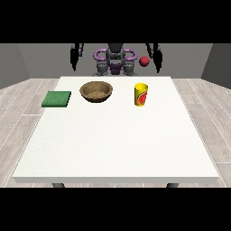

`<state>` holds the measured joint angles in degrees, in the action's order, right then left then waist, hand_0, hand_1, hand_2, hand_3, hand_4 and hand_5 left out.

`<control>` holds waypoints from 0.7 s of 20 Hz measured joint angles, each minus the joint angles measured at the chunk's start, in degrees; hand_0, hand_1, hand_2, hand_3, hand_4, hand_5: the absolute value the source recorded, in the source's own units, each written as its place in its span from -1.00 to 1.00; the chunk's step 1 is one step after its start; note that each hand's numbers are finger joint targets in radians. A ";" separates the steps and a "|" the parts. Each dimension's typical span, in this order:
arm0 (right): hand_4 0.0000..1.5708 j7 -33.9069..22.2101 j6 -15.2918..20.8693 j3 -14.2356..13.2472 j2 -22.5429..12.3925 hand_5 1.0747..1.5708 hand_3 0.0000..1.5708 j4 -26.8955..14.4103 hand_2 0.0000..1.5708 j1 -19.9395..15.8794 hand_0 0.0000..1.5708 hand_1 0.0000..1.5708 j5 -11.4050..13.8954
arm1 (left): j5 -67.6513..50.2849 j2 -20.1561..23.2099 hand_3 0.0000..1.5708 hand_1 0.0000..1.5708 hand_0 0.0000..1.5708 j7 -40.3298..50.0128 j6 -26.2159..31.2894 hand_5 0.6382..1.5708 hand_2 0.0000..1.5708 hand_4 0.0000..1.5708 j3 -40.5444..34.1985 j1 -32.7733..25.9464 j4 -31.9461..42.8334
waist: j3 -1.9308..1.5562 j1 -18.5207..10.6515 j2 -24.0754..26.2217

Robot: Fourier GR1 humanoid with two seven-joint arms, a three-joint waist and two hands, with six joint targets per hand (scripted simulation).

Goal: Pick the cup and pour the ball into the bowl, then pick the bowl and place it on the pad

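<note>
A yellow cup (140,94) with a red mark stands upright on the white table (117,140), right of centre at the back. A red ball (144,61) shows in the air above and behind the cup, beside the hand at the view's right (157,66). A brown wooden bowl (96,91) sits left of the cup, with nothing visible inside. A flat green pad (57,99) lies further left, near the table's edge. The hand at the view's left (74,64) hangs beside the robot, behind the table. Both hands are apart from the cup and bowl.
The robot's torso (115,61) stands behind the table's far edge. A grey plank floor surrounds the table on both sides.
</note>
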<state>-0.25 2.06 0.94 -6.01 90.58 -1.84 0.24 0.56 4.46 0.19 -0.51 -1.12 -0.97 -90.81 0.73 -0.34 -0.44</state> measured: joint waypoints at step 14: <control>-0.20 -18.04 10.72 11.75 4.70 0.99 -1.00 10.75 -1.00 -5.02 -1.00 -1.00 -1.89 | -12.69 -3.15 -1.00 -1.00 -1.00 17.59 0.14 0.93 -1.00 -1.00 0.22 4.06 -13.10 | -0.57 -2.84 26.41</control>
<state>-18.29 12.77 12.69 -1.32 101.33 -6.86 -1.66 -12.13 1.31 17.78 -0.38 -0.90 3.10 -103.91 0.16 -3.18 25.97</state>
